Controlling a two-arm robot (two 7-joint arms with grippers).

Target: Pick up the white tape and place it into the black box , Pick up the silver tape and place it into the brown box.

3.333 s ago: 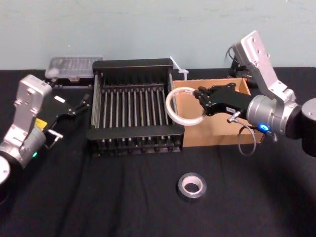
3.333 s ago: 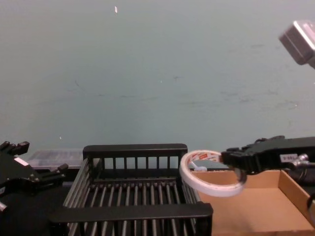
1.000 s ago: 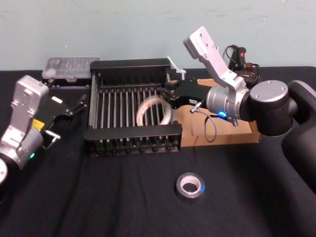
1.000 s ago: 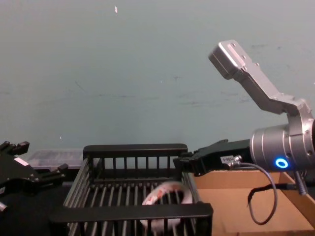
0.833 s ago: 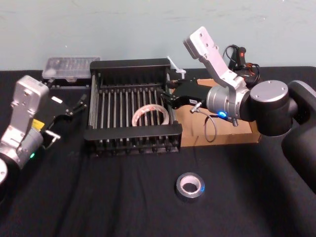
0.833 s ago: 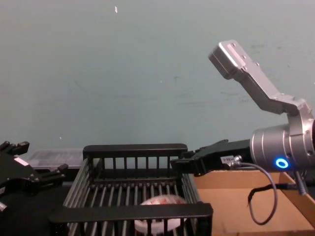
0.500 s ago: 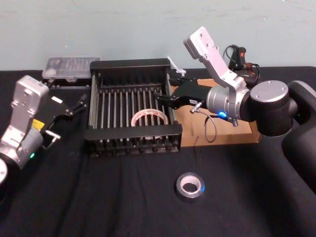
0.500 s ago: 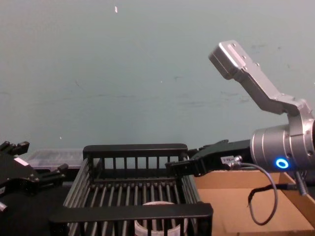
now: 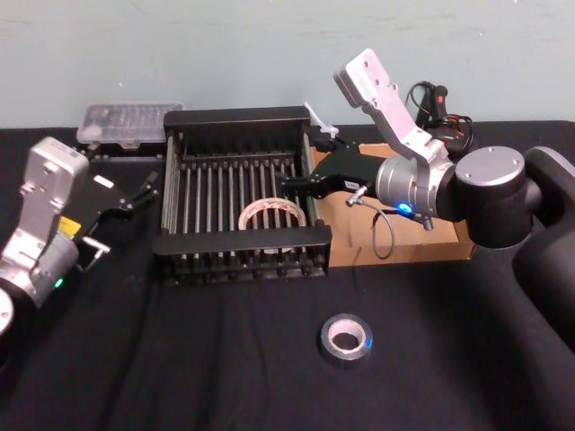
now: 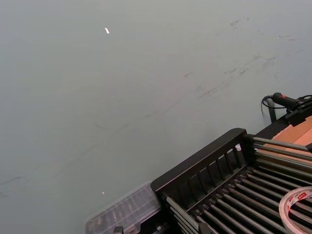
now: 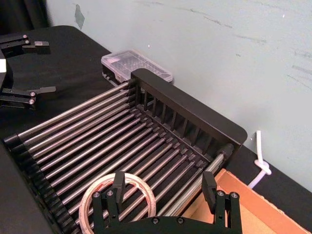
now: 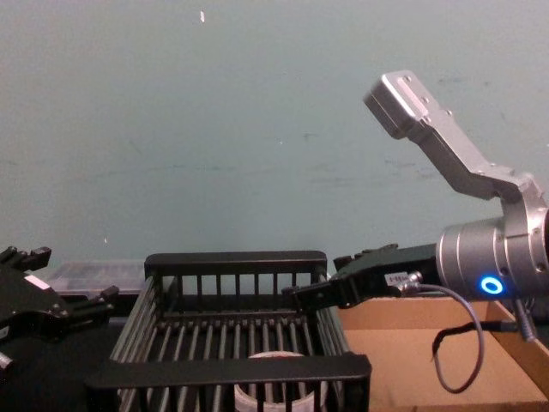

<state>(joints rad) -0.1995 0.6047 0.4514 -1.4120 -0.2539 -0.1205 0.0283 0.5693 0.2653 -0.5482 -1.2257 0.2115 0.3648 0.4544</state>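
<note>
- The white tape (image 9: 270, 215) lies flat on the bars inside the black box (image 9: 238, 243), in its near right part, hole facing up, with nothing touching it
- The right tool (image 9: 295, 184) hangs over the right side of that box, just above and behind the roll; its jaws stand wide apart and hold nothing
- By the look of it the first half of the job is done, and the silver tape (image 9: 347, 338) comes next
- What matters for that move: the silver tape sits on the dark worktop (image 9: 207, 368) in front of both boxes, well apart from the right tool, nearer the robot's body and a little to its right
- It lies flat, its axis pointing straight up, so I judge a reach from above, one finger in the hole or both across the rim, would suit it
- The right arm is plainly the nearer one; the left tool (image 9: 144, 190) waits off to the left of the black box, jaws apart, holding nothing
- The brown box (image 9: 440, 247) stands right beside the black box on its right, behind the silver tape; the right arm covers much of it, and I see nothing lying in the part that shows
- The carry from roll to brown box would be short, away from the robot and slightly rightward
</note>
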